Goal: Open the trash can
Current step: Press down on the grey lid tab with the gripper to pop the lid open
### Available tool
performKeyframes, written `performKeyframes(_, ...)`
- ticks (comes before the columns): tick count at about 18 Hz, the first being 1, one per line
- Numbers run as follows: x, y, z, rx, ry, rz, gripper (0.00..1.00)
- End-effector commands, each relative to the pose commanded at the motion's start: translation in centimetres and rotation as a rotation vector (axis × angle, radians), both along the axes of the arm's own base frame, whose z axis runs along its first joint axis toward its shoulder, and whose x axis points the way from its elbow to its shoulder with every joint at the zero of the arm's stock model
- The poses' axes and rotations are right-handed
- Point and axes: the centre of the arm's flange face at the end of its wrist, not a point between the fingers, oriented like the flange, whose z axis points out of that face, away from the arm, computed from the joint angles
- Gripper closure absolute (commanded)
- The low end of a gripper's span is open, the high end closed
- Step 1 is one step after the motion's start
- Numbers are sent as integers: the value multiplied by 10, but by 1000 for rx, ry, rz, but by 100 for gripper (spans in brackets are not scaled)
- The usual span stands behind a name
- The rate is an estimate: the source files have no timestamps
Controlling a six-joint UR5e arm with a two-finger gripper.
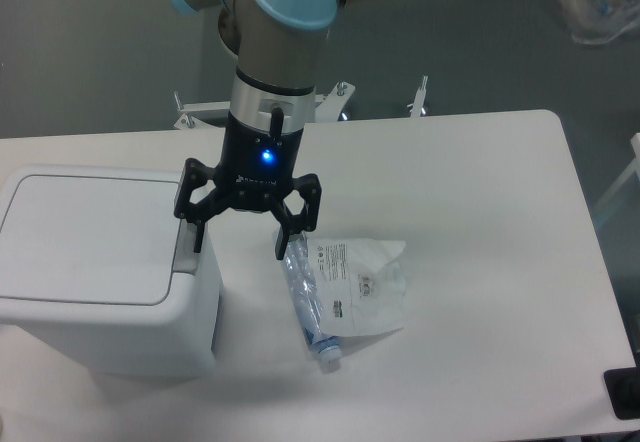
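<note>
The light was even and rather dim, the picture slightly soft; the trash can [100, 272] cast a weak shadow on the counter [480, 212].

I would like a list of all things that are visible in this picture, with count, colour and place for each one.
trash can: one, white with a grey push tab, left side of the table, lid shut
bottle: one, clear with blue tint, lying at table centre
plastic bag: one, clear, printed, touching the bottle's right side
table: one, white, fills most of the view
arm: one, grey and light blue, top centre
hand: one, black, open, one finger over the push tab
</note>
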Motion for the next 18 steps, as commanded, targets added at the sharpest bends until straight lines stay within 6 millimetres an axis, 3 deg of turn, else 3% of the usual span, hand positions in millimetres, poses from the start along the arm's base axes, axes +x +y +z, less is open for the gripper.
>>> performKeyframes(18, -3, 5, -10, -3, 0, -4, 0)
